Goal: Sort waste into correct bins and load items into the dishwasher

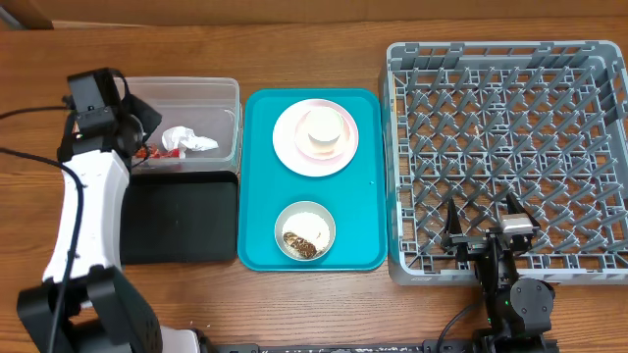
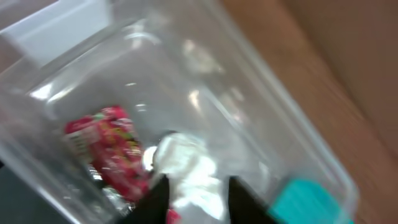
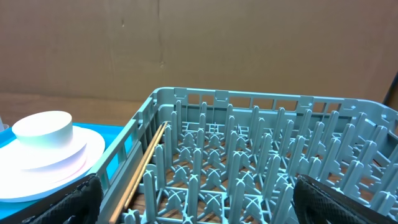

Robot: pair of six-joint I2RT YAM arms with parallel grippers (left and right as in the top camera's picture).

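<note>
Left gripper [image 2: 193,190] at the table's 10 o'clock, over the clear tub [image 1: 234,108], fingers narrowly parted, empty. The crumpled tissue [image 1: 186,140] and candy wrapper [image 2: 109,146] lay inside. Right gripper [image 1: 483,211], spread wide and empty, hung over the dish rack [image 1: 491,47] at its 6 o'clock edge.

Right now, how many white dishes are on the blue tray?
3. A plate sits at the far end of the tray, a cup sits on that plate, and a bowl with food scraps is at the near end. None look hidden.
</note>
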